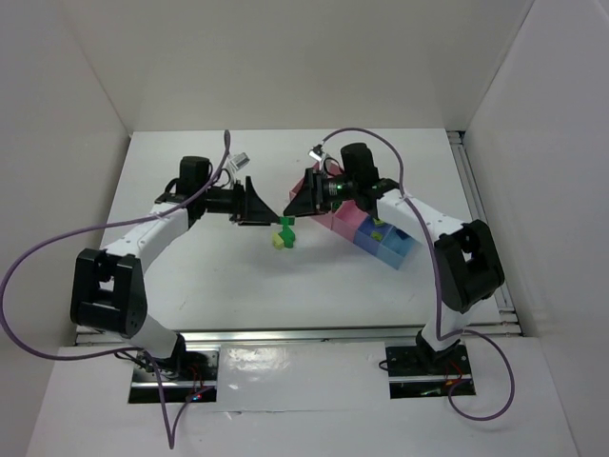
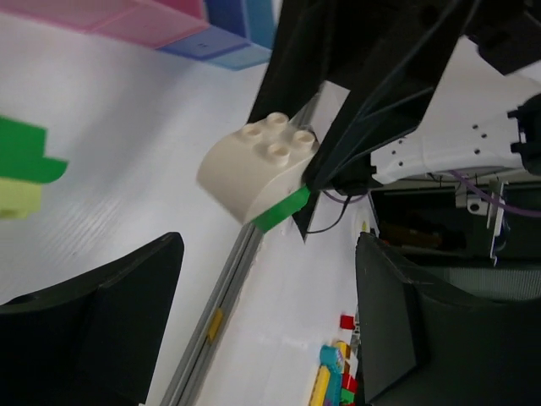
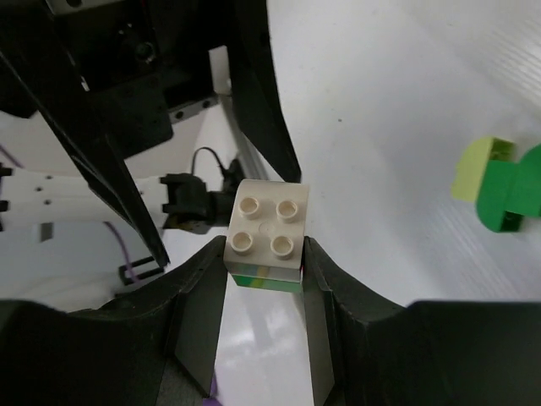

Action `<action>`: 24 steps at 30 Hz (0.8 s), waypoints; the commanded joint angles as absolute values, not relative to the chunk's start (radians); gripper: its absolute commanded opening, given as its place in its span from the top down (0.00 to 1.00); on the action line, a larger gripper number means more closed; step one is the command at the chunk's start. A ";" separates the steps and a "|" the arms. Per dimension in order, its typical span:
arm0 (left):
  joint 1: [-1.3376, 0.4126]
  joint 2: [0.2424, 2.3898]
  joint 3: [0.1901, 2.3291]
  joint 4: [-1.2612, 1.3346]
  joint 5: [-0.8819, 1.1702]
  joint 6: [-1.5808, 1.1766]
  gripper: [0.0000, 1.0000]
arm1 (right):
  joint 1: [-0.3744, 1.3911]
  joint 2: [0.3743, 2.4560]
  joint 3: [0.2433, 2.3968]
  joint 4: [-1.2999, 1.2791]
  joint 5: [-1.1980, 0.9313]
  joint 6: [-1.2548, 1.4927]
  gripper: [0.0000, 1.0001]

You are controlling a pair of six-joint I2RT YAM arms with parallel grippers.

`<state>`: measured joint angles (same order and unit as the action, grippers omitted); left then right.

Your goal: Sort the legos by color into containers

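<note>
A white brick [image 3: 264, 227] is gripped by the right jaws and held up over the table [image 1: 209, 276]. A green piece [image 2: 283, 210] is stuck under it. The left jaws are held wide open just in front, likely so the two can be pulled apart. The boxes [image 1: 381, 246] are set close by.

Left wrist view: we find containers [image 2: 169, 25] cut by the top edge, a green brick [image 2: 25, 152] cropped at left, a green piece [image 2: 283, 210] mostly hidden under the cream brick [image 2: 254, 165].
</note>
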<state>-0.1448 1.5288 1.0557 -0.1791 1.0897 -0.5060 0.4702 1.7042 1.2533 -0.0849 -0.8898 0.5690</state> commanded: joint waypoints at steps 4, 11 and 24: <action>-0.205 1.500 1.049 0.086 1.204 -0.612 0.15 | 0.451 1.669 1.232 0.231 -1.038 0.796 0.78; -0.216 1.491 0.999 0.285 1.201 -0.724 0.21 | 0.451 1.678 1.207 0.362 -1.062 0.905 0.78; -0.216 1.511 0.946 0.587 1.193 -0.954 0.54 | 0.451 1.678 1.169 0.416 -1.080 0.956 0.78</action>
<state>-0.2131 1.5242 0.9436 0.4129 1.1622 -0.8730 0.4561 1.7039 1.1786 0.3500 -1.0561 0.9413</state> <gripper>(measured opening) 0.492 0.448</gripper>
